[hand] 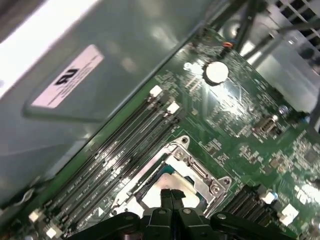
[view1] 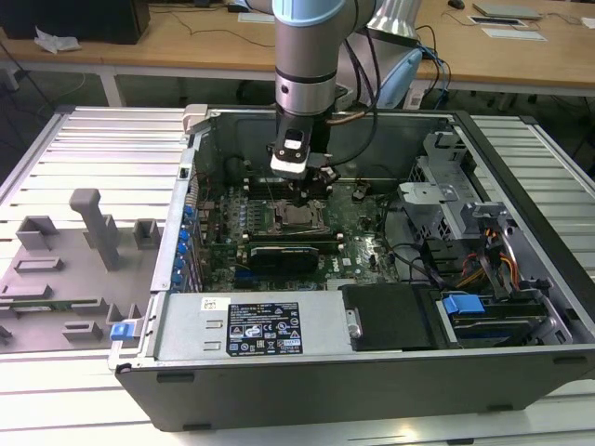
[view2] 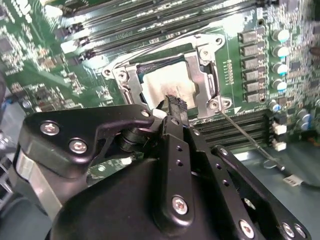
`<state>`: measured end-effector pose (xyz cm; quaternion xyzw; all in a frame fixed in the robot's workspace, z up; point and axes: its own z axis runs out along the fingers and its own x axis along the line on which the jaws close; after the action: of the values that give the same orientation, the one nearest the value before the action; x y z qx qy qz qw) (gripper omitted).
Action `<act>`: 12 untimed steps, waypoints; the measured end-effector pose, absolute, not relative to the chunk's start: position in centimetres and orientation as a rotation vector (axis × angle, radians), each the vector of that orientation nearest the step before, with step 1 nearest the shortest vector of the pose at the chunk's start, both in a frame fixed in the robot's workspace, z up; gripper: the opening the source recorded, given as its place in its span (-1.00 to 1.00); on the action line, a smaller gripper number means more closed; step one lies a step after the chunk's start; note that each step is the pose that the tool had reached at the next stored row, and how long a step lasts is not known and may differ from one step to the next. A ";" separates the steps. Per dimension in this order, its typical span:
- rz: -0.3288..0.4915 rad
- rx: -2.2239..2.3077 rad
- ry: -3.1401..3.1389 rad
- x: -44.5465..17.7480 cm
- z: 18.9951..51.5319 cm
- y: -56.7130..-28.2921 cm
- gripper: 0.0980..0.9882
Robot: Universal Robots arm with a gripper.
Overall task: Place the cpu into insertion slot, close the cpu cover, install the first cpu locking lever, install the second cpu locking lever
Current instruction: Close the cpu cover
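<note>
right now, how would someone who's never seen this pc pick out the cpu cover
Inside the open computer case, look at the green motherboard, directly beneath the arm's tool. The cpu cover is the square steel frame lying flat around the silver cpu. Unlike the long black memory slots beside it, it is shiny metal with a square window.

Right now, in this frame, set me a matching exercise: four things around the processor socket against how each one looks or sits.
Things:
1. cpu
2. cpu cover
3. coin cell
4. gripper

Descriptions:
a. round and silvery
b. black, tips just over the chip
c. metal frame lying flat around the chip
d. flat square with a silver-grey top

Pairs: 1-d, 2-c, 3-a, 4-b.
</note>
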<state>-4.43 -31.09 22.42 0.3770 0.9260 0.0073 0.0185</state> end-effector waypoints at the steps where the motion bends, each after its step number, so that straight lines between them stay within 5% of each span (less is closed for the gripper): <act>1: 0.023 1.143 2.887 -4.4 22.4 -31.1 -0.98; 12: 0.029 0.776 3.009 -4.4 22.4 -31.1 -0.98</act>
<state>-4.43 -31.09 22.41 0.2498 0.9681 0.0092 0.0167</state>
